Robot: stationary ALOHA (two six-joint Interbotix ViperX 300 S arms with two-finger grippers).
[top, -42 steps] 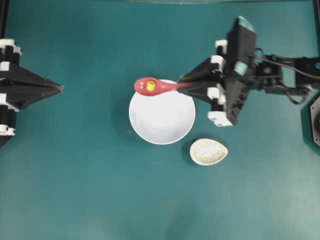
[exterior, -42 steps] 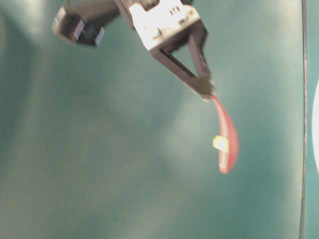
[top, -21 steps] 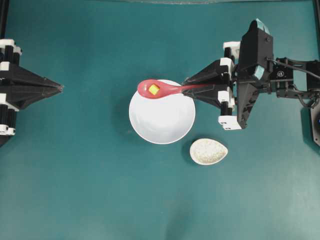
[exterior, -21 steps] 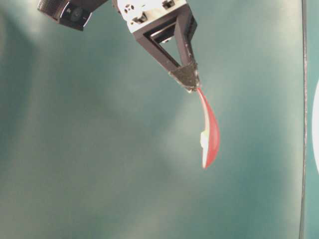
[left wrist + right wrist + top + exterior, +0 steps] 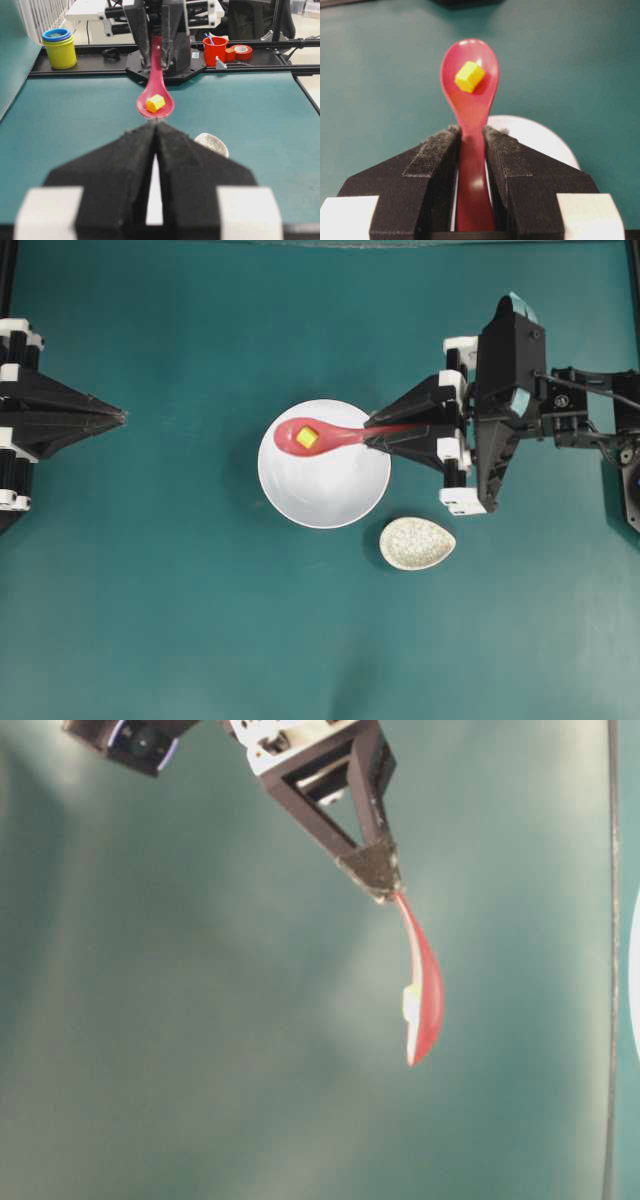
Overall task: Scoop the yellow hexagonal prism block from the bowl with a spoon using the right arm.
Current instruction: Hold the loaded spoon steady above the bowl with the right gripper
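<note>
The pink-red spoon hangs level over the far half of the white bowl, held by its handle. The tiny yellow hexagonal prism block lies in the spoon's head. My right gripper is shut on the handle, reaching in from the right. In the right wrist view the handle of the spoon sits between the pads of the right gripper, with the block in the head and the bowl below. The table-level view shows the spoon clear of the surface. My left gripper rests shut at the far left.
A small speckled beige dish sits on the teal table just right of the bowl's near side. Beyond the far table edge in the left wrist view stand a yellow tub and a red cup.
The spoon, with the block in it, has shifted from above the bowl's far rim to above its inside. The right arm has moved a little toward the near side. The left arm has stayed still.
</note>
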